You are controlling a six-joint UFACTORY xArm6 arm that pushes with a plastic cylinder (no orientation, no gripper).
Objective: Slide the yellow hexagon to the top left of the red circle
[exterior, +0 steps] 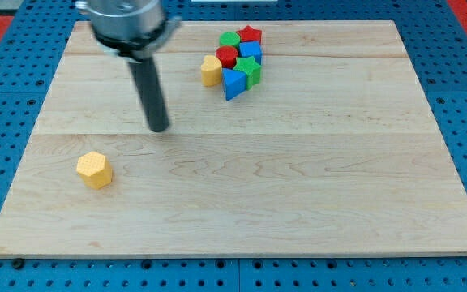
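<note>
The yellow hexagon point(95, 169) lies alone near the view's lower left of the wooden board. The red circle point(227, 56) sits in a tight cluster of blocks at the view's top centre. My tip point(160, 128) rests on the board up and to the right of the yellow hexagon, apart from it, and well down and left of the cluster.
The cluster around the red circle holds a green block point(229, 39), a red star point(250, 35), a blue block point(251, 50), a green star point(250, 70), a blue triangle point(233, 83) and a yellow heart-like block point(211, 70). The wooden board point(314, 186) lies on a blue pegboard.
</note>
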